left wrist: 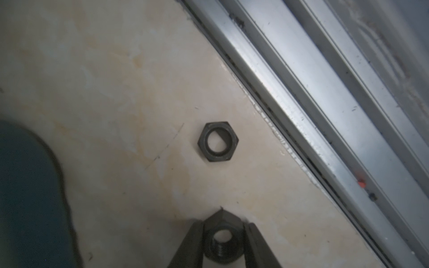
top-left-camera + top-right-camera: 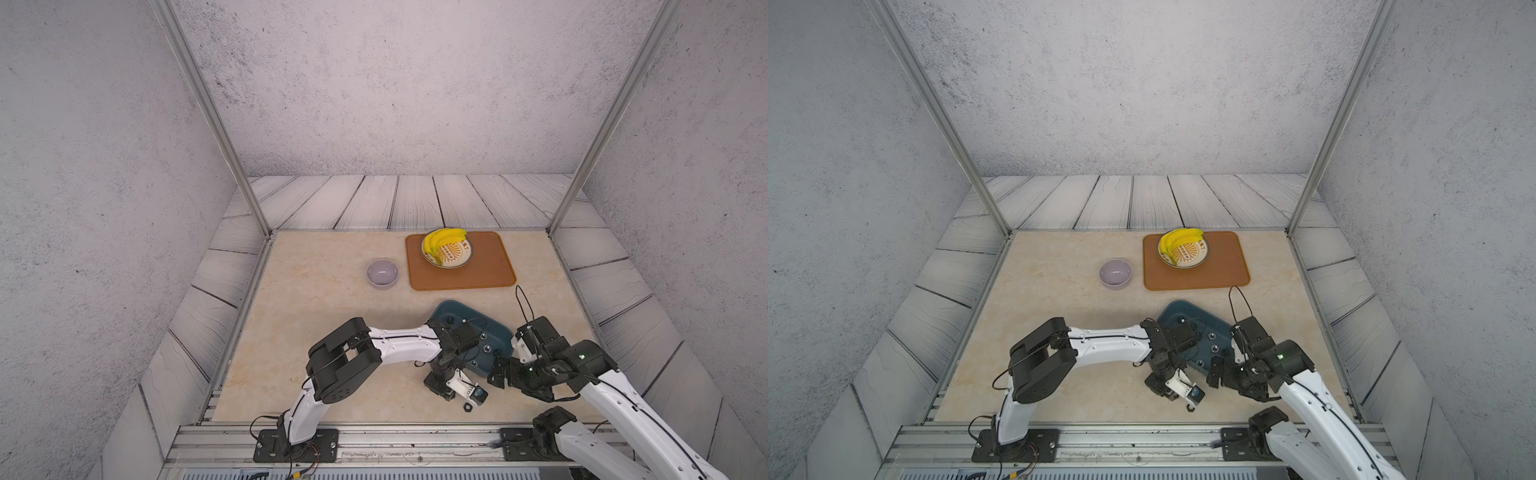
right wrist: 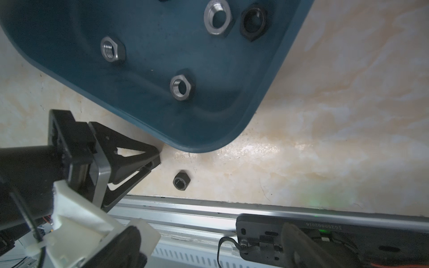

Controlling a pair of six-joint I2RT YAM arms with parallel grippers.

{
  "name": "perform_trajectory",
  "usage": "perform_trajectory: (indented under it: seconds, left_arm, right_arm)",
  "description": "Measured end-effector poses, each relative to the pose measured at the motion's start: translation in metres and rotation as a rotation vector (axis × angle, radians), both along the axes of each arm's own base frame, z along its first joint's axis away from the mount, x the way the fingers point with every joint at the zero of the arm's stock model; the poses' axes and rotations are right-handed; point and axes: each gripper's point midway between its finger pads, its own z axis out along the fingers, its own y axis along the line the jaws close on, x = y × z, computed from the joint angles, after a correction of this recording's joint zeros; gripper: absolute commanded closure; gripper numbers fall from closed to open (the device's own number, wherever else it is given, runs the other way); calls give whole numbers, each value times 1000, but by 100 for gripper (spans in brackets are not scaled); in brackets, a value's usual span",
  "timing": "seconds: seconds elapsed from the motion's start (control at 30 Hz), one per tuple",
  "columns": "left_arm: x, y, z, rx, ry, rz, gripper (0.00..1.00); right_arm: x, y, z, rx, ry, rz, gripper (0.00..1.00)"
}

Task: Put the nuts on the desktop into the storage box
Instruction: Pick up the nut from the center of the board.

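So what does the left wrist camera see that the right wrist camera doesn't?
Only the left wrist view: a black nut pinched in the left claw. Only the right wrist view: the blue box's inside, with four nuts lying in it. Both: that claw, the box's rim, and one loose black nut on the tabletop by the metal rail.

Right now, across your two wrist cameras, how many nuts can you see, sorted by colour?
Silver nuts: 3, all in the storage box.
Black nuts: 3, with one in the box, one loose on the desktop and one gripped by the left gripper.
Total: 6 nuts in the wrist views; parts of the box are out of frame.
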Motion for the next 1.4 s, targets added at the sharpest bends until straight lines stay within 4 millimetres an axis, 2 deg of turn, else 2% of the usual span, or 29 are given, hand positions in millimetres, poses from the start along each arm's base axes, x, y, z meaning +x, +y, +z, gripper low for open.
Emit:
perform_trajectory:
  seconds: [0.17, 0.43, 0.67, 0.8, 0.9, 1.13, 1.4]
  left_arm:
    - [1, 0, 0, 1, -5, 1, 74]
    - [0, 4, 1, 18, -4, -2, 77]
    - [-1, 10, 16, 61, 13, -5, 77]
    - [1, 7, 34, 51, 16, 1, 77]
    - [7, 2, 55, 15, 16, 15, 77]
    - [33, -6, 108, -84, -10, 87, 77]
    - [66, -10, 136, -136, -25, 171, 77]
  right_arm:
    - [0, 0, 0, 0, -1, 3, 1]
    - [0, 0, 0, 0, -2, 3, 1]
    - [2, 1, 4, 6, -16, 3, 1]
    - [7, 2, 16, 23, -68, 4, 1]
    - [12, 1, 28, 29, -127, -1, 1]
    - [26, -3, 54, 46, -286, -23, 1]
    - [44, -13, 75, 21, -439, -70, 1]
